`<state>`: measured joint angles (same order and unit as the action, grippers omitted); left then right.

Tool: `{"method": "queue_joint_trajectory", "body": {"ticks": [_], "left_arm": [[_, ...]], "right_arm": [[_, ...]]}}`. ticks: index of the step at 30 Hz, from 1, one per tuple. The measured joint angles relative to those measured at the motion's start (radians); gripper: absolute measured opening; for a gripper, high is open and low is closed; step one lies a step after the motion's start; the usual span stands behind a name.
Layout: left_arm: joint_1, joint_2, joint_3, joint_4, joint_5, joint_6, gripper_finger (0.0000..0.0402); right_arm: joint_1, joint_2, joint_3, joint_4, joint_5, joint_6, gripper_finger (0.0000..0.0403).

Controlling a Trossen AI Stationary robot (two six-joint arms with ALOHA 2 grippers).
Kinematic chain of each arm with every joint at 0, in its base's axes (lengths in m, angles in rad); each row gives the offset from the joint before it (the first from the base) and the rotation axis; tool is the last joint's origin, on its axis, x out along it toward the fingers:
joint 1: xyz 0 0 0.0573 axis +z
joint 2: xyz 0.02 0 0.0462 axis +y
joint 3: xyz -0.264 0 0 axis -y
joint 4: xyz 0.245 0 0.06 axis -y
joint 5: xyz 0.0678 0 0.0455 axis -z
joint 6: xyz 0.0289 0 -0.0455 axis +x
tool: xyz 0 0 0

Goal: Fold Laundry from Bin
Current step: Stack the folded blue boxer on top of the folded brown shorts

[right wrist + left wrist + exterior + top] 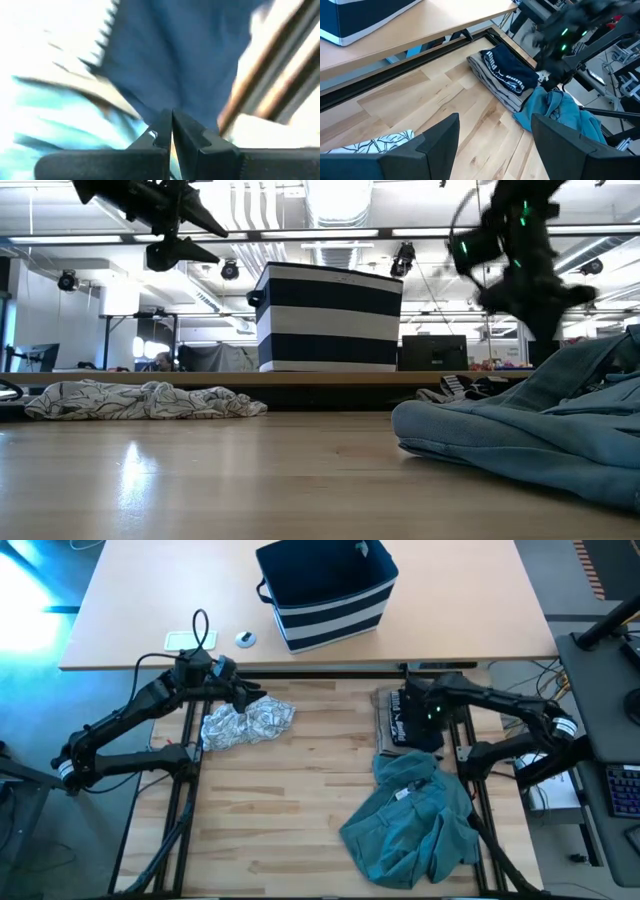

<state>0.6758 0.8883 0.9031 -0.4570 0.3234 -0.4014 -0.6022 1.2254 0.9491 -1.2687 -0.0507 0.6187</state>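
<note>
Left gripper (492, 145) fingers wide apart, empty, above patterned garment (245, 723); right gripper (171, 131) fingers closed, empty

Basket (330, 595): navy, white stripes. Shirt (410, 825): teal-green. Crumpled cloth (245, 723): white, black line pattern. Folded garment (512, 75): dark navy, white print. Table (300, 800): light wood.

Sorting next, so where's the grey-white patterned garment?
In the high view, the crumpled grey-white patterned garment lies left on the wooden table, just below the left gripper.
</note>
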Motion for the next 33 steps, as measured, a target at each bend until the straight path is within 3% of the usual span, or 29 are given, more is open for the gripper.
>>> {"method": "queue_joint_trajectory", "body": {"ticks": [7, 12, 16, 21, 27, 33], "left_arm": [[0.000, -0.001, 0.000, -0.002, 0.000, -0.001, 0.0230], [0.000, -0.010, 0.000, -0.020, 0.001, -0.008, 0.0230], [0.000, -0.020, 0.000, -0.033, 0.009, -0.008, 0.0230], [0.000, -0.028, 0.000, -0.032, 0.009, -0.008, 0.0230], [0.000, -0.030, 0.000, -0.032, 0.009, -0.008, 0.0230], [0.000, -0.023, 0.000, -0.031, 0.009, -0.008, 0.0230]], "right_arm": [[0.012, 0.011, 0.110, 0.246, -0.006, -0.050, 0.0009], [0.051, 0.101, 0.014, 0.274, -0.012, -0.043, 0.0009], [0.097, 0.174, -0.077, 0.439, -0.043, -0.036, 0.0009], [0.111, 0.216, -0.072, 0.500, -0.096, -0.029, 0.0009], [0.061, 0.128, 0.068, 0.325, 0.045, -0.112, 0.0009], [-0.123, 0.073, 0.100, 0.305, 0.238, -0.135, 0.0009]]}}
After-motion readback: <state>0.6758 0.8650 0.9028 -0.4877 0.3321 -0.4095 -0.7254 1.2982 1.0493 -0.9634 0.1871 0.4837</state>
